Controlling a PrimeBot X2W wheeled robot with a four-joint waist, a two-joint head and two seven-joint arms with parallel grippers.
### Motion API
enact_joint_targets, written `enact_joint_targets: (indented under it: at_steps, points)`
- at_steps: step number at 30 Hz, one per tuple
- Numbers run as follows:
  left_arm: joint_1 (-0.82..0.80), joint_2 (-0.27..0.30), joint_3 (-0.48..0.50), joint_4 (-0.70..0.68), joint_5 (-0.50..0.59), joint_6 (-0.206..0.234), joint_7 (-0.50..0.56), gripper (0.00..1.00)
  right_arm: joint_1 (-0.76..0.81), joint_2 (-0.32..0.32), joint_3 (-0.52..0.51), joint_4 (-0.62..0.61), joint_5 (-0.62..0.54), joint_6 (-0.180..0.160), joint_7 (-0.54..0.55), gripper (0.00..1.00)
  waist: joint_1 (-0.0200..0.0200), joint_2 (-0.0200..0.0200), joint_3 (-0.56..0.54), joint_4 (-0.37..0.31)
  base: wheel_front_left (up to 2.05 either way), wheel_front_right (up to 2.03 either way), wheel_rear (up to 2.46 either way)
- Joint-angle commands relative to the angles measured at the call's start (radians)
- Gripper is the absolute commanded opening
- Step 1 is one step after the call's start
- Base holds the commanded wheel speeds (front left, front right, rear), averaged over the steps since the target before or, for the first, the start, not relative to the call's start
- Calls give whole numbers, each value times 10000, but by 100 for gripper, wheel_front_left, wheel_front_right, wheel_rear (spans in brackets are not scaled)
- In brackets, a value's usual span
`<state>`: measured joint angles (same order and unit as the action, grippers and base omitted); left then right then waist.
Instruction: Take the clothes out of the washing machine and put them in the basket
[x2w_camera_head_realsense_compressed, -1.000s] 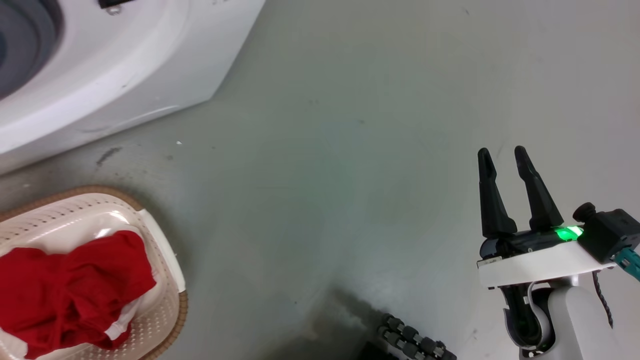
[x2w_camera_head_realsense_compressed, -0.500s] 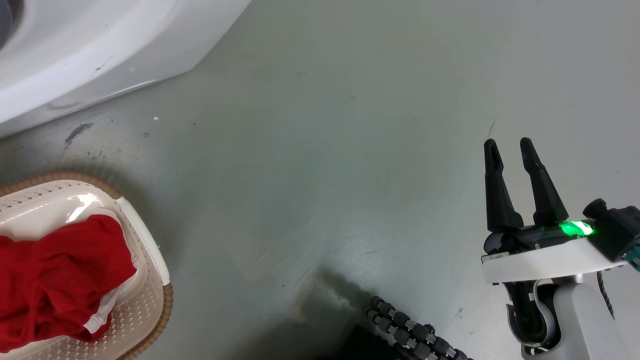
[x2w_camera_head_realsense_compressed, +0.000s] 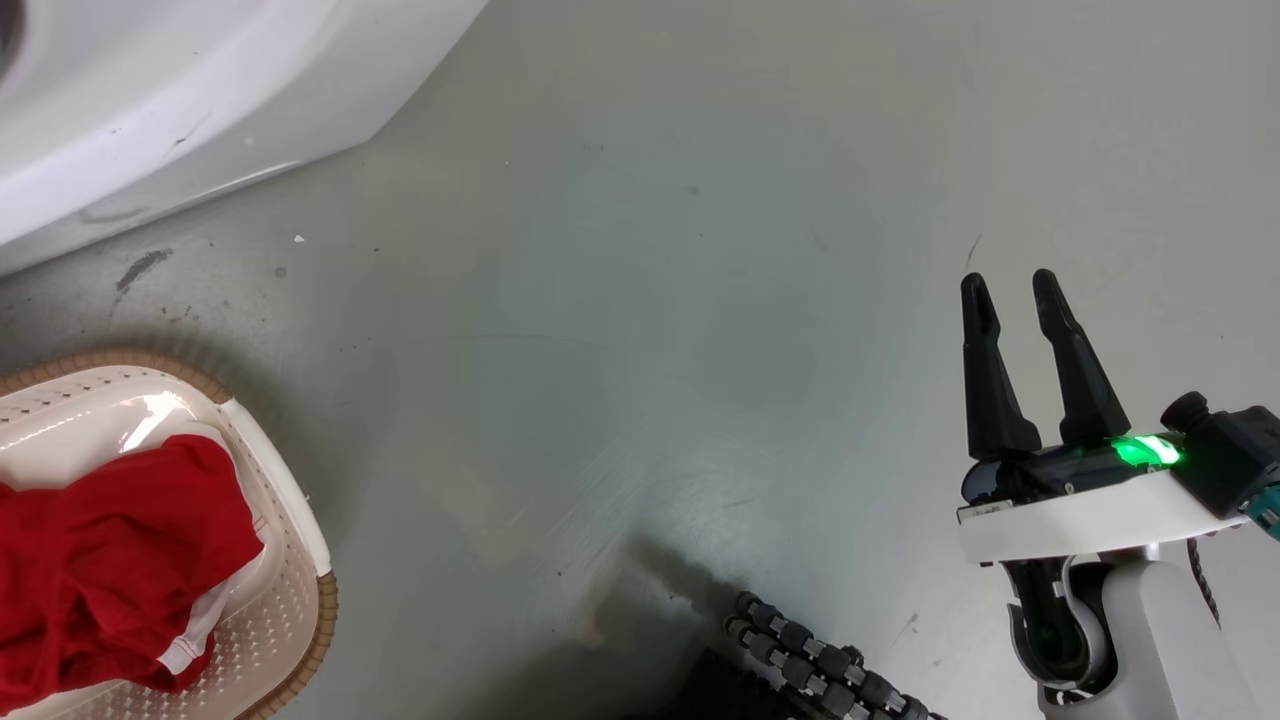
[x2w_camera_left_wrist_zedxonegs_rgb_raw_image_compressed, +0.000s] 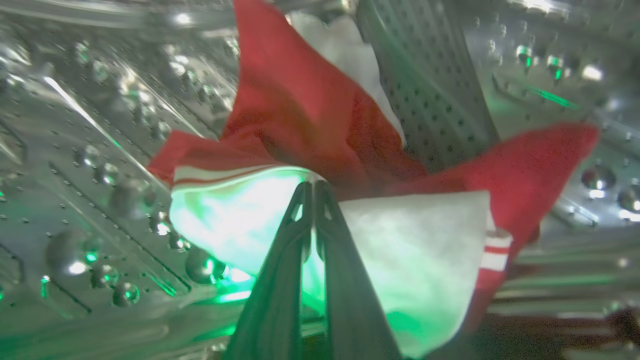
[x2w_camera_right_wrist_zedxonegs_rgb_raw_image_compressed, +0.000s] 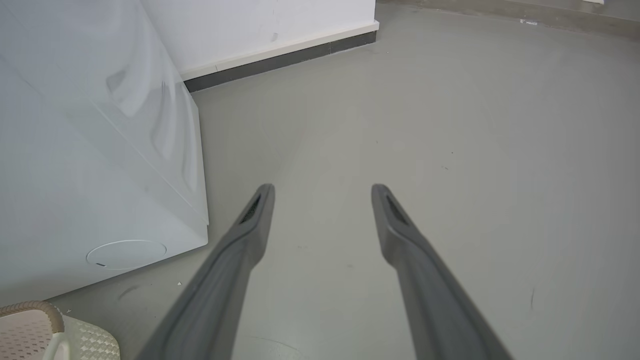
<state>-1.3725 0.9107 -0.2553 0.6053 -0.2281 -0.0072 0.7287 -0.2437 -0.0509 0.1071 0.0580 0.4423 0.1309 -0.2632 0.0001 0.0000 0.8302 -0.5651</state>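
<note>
- The washing machine (x2w_camera_head_realsense_compressed: 150, 100) sat further into the head view's upper-left corner than a second before. That was the camera turning, not the machine moving. Its steel drum (x2w_camera_left_wrist_zedxonegs_rgb_raw_image_compressed: 430, 100) ringed the left wrist view.
- The floor (x2w_camera_head_realsense_compressed: 650, 300) gave an open path between machine and basket.
- The basket (x2w_camera_head_realsense_compressed: 325, 600) sat at lower left, near the machine's front, with a red garment (x2w_camera_head_realsense_compressed: 100, 570) already inside.
- Down in the drum, a red-and-white garment (x2w_camera_left_wrist_zedxonegs_rgb_raw_image_compressed: 310, 115) was pinched by the left pincer (x2w_camera_left_wrist_zedxonegs_rgb_raw_image_compressed: 312, 187), fingers pressed together on the cloth. Grab made, I'd judge, and the haul-out was next.
- The right pincer (x2w_camera_head_realsense_compressed: 1008, 282) hung spread and empty as before, well apart from the basket.
- A ribbed cable (x2w_camera_head_realsense_compressed: 820, 660) lay by the bottom edge.
</note>
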Motion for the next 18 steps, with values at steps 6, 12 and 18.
enact_joint_targets:
  at_steps: [6,12,18]
  points:
    - [-305,-80,30,684,115,61,-2031,0,-278,11,68,68,-49,-3,-17,100,-1,0,-255,-65,0,0,0]
    - [-36,-321,81,1368,8,151,-3928,0,-353,11,-43,101,-138,-3,-17,100,-1,0,-579,29,0,0,0]
    - [904,-823,499,2043,-595,368,-5620,0,-289,11,-235,235,-247,-3,-17,100,-1,0,-1135,271,0,0,0]
